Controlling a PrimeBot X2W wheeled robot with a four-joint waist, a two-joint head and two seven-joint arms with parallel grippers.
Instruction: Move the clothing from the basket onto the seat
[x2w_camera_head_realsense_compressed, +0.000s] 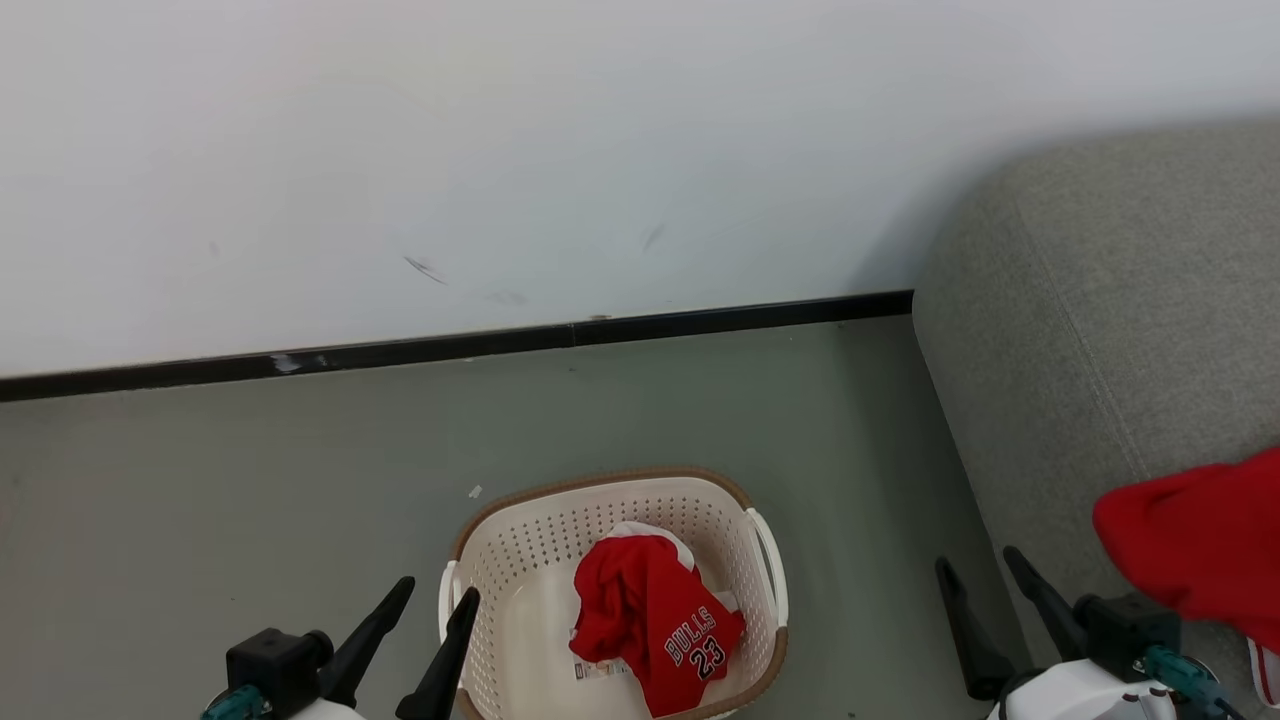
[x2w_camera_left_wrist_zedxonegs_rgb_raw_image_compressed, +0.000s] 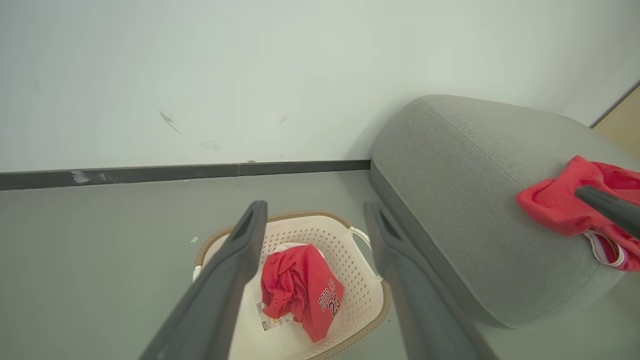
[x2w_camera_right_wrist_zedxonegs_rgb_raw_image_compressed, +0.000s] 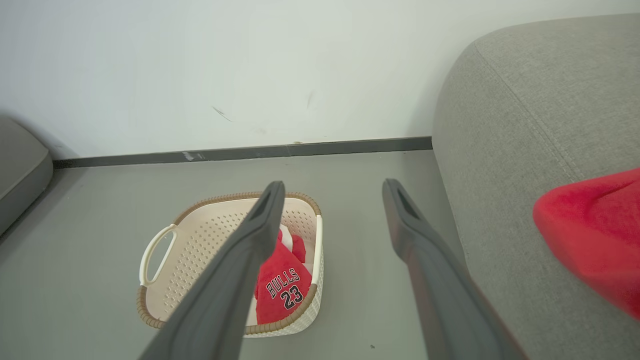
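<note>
The red "BULLS 23" jersey (x2w_camera_head_realsense_compressed: 655, 625) lies crumpled inside the cream basket (x2w_camera_head_realsense_compressed: 510, 560) on the floor; the same jersey (x2w_camera_left_wrist_zedxonegs_rgb_raw_image_compressed: 300, 290) (x2w_camera_right_wrist_zedxonegs_rgb_raw_image_compressed: 280, 287) appears in both wrist views. A plain red garment (x2w_camera_head_realsense_compressed: 1200, 540) rests on the grey seat (x2w_camera_head_realsense_compressed: 1100, 330) at the right. My left gripper (x2w_camera_head_realsense_compressed: 437, 598) is open, hanging at the basket's left rim with nothing between its fingers. My right gripper (x2w_camera_head_realsense_compressed: 980, 575) is open too, over the floor between basket and seat, left of the plain red garment (x2w_camera_right_wrist_zedxonegs_rgb_raw_image_compressed: 595, 235).
A white wall with a black baseboard (x2w_camera_head_realsense_compressed: 450, 345) runs behind the basket. Grey floor (x2w_camera_head_realsense_compressed: 250, 480) spreads left of the basket. The corner of another grey cushion (x2w_camera_right_wrist_zedxonegs_rgb_raw_image_compressed: 20, 170) sits at the far left in the right wrist view. A label sticker (x2w_camera_left_wrist_zedxonegs_rgb_raw_image_compressed: 272, 322) lies in the basket.
</note>
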